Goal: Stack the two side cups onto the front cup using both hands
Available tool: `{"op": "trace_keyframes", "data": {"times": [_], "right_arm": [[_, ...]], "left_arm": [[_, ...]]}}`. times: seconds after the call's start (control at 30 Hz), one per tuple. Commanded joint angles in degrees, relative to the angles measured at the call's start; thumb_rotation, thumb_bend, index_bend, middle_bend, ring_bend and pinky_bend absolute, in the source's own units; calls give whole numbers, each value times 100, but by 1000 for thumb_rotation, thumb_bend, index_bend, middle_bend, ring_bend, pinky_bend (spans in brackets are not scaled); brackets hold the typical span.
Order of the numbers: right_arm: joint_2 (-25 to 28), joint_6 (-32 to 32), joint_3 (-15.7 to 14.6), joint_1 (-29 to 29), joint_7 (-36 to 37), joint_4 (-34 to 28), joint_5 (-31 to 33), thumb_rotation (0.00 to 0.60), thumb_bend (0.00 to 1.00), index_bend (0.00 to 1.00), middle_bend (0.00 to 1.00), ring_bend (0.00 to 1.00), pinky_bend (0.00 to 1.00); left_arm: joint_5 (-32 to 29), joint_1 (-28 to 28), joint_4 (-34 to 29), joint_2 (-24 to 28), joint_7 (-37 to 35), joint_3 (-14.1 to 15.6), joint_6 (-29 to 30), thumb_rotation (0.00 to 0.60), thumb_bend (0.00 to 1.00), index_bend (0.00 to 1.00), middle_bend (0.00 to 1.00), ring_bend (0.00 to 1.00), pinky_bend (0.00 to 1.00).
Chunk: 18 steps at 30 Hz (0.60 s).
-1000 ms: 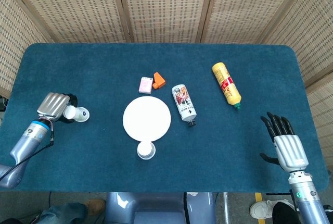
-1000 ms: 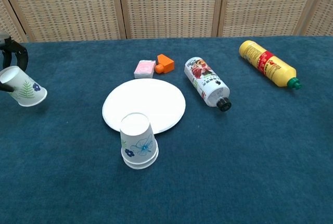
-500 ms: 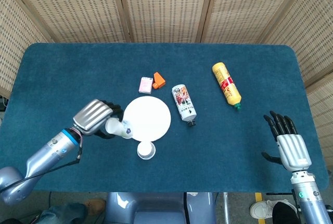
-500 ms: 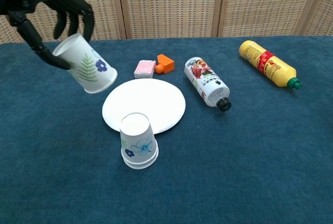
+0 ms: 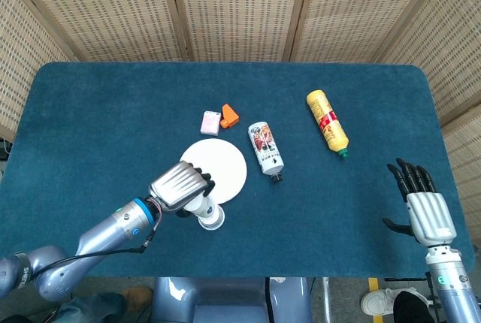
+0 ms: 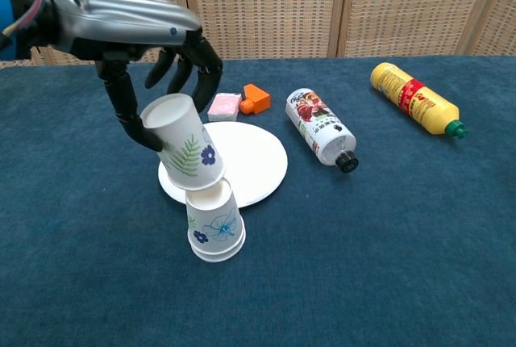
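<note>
The front cup [image 6: 215, 230] stands upside down on the blue table, a white paper cup with blue flowers and a doubled rim at its foot; from above it is the front cup [image 5: 213, 221]. My left hand [image 6: 158, 50] grips a second paper cup [image 6: 185, 149] with a green leaf print, mouth down and tilted. Its lower rim sits right over the front cup's top; whether they touch I cannot tell. In the head view the left hand [image 5: 180, 185] covers most of that cup [image 5: 201, 206]. My right hand [image 5: 423, 206] hovers open near the table's right edge, far from the cups.
A white plate [image 6: 254, 153] lies just behind the front cup. Behind it are a pink packet [image 6: 223, 106] and an orange piece [image 6: 256, 98]. A red-labelled bottle [image 6: 321, 129] and a yellow bottle [image 6: 414, 98] lie on their sides to the right.
My left hand has carried the leaf-print cup from the table's left side rightward to just above the front cup. The right hand has drifted slightly right.
</note>
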Motion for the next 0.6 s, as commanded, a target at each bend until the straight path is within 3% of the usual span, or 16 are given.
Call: {"op": "trace_keyframes", "data": {"times": [0.03,0.6], "right_arm": [[10,-3,8,-11,14,-6,-8,600,0,0,0,0,0],[74,-46,80,-79,73,-48,-33,600,0,0,0,0,0]], "left_arm": [[-290,-203,-154,-160,201,94,134,600,106,631,474,491,538],[-1038,-724,-80,-468,798,514,468,600,106,631,475,491,536]]}}
